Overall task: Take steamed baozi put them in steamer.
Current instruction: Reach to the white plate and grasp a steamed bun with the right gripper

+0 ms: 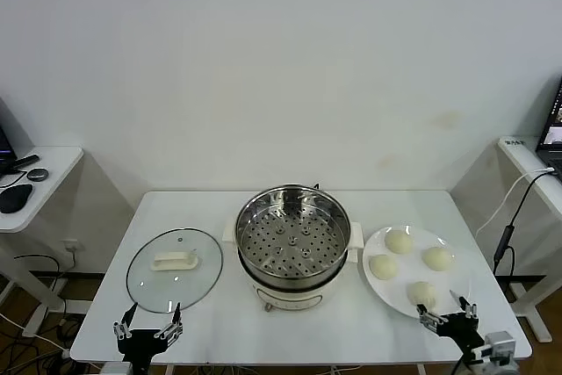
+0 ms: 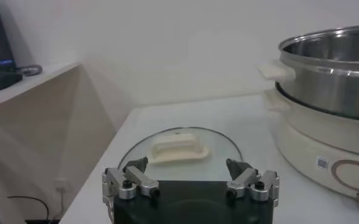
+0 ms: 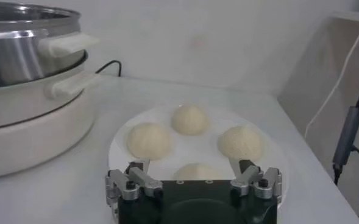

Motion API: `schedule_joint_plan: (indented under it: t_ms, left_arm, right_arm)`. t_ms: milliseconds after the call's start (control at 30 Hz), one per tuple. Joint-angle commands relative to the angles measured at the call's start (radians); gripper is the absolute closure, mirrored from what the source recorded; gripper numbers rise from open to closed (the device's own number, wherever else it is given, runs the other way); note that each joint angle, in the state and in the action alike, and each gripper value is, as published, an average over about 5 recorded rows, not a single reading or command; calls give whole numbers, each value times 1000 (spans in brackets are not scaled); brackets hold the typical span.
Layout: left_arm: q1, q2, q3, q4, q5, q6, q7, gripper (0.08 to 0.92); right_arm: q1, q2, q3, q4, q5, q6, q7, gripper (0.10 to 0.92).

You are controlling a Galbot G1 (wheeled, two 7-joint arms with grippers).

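Right end effector (image 1: 447, 313) open at the plate (image 1: 376, 277) of baozi (image 1: 399, 241), left end effector (image 1: 147, 328) open beside the glass lid (image 1: 174, 270).

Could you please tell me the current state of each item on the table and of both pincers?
Steamer: uncovered, perforated tray empty.
Glass lid: off, lying flat on the table left of the steamer, handle up.
Steamed baozi: all four on the white plate, none in the steamer.
Left pincer: open, empty, at the near edge by the lid.
Right pincer: open, empty, at the plate's near edge.
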Motion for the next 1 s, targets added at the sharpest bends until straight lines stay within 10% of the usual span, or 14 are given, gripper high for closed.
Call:
schedule_joint_plan:
  t_ms: [33, 467, 667, 1000]
  left_arm:
    - [0, 0, 0, -4, 1, -1, 0, 177]
    - [48, -30, 32, -60, 42, -16, -8, 177]
    - [65, -37, 38, -70, 50, -21, -15, 177]
    - [70, -36, 15, -77, 42, -22, -16, 177]
  right_arm:
    - [35, -8, 16, -2, 7, 0, 16, 203]
    - [662, -689, -314, -383, -405, 116, -424, 203]
    - [1151, -672, -661, -576, -739, 218, -872, 203]
    - [1555, -439, -1224, -808, -823, 397, -1056, 203]
